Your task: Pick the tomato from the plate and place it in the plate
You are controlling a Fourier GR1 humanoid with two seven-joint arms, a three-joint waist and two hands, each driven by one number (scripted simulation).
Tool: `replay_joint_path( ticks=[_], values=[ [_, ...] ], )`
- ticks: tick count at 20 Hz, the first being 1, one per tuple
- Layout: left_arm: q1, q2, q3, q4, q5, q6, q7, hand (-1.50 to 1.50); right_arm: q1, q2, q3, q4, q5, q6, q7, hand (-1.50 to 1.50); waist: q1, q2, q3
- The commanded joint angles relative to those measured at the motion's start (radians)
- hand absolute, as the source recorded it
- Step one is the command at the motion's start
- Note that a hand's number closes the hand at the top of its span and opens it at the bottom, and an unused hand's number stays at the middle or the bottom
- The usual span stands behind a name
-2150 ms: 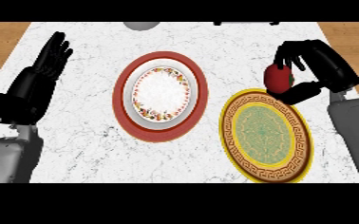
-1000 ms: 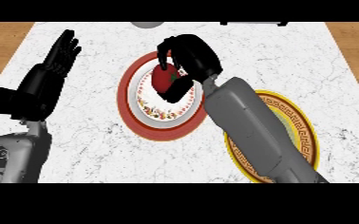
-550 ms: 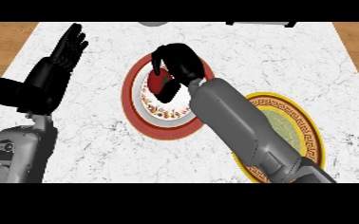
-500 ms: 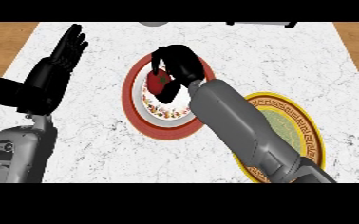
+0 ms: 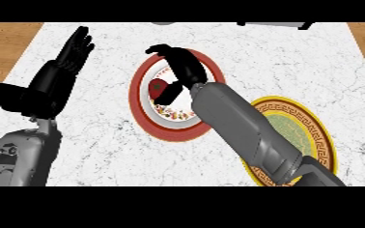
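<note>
right hand (image 5: 185, 70) has its fingers opened away from the tomato (image 5: 157, 86), on or just above the 9 o'clock side of the red-rimmed plate (image 5: 167, 131) (gold plate (image 5: 324, 142) at 4 o'clock, left hand (image 5: 53, 79) resting open at 9), so I'd just draw the hand away.

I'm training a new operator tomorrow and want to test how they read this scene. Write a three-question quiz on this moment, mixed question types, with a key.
1. Fill in: the left hand rests open, fingers up, at the view's ____ side.
2. True or false: the tomato is over the red-rimmed plate, not the gold-rimmed plate.
3. Which hand is above the red-rimmed plate? A) left hand B) right hand C) neither

Key: 1 left; 2 true; 3 B.
</note>
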Motion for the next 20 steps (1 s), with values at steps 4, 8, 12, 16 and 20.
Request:
replay_joint_path(
  ticks=[4,8,12,16,20],
  values=[
    [-0.007,0.024,0.020,0.015,0.017,-0.036,-0.015,0.00,0.015,0.000,-0.051,-0.003,-0.199,-0.143,-0.151,-1.50,-0.004,0.002,0.000],
    [-0.004,0.019,0.043,0.040,0.002,-0.010,-0.030,0.00,-0.029,0.000,-0.112,0.011,-0.330,-0.065,-0.173,-1.50,-0.035,-0.005,0.000],
    [-0.001,0.022,0.057,0.004,0.016,-0.008,0.016,0.00,-0.061,0.000,-0.213,0.096,-0.363,-0.033,-0.230,-1.50,-0.058,-0.012,0.000],
    [0.016,0.005,0.042,-0.066,-0.006,0.029,0.073,0.00,0.014,-0.082,-0.287,0.112,-0.373,0.050,-0.321,-1.50,-0.077,-0.017,0.001],
    [0.087,0.005,0.061,-0.055,0.004,0.003,0.014,0.00,0.054,-0.163,-0.339,0.084,-0.397,0.168,-0.370,-1.50,-0.087,-0.020,0.000]
  ],
)
